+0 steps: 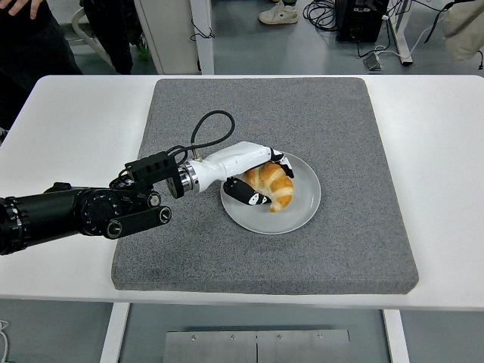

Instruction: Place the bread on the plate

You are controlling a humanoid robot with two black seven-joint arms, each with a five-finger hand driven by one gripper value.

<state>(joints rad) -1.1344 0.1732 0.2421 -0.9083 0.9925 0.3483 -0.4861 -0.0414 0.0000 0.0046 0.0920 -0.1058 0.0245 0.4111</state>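
A golden croissant lies on a round grey plate in the middle of the grey mat. My left hand, white with black fingertips, reaches in from the left over the plate's left side. Its fingers are curled around the croissant, one above it and the thumb below. The bread rests on the plate inside the grasp. The right arm does not show.
The mat lies on a white table. A person in dark clothes stands at the top left beyond the table. A cable loop rises from my left wrist.
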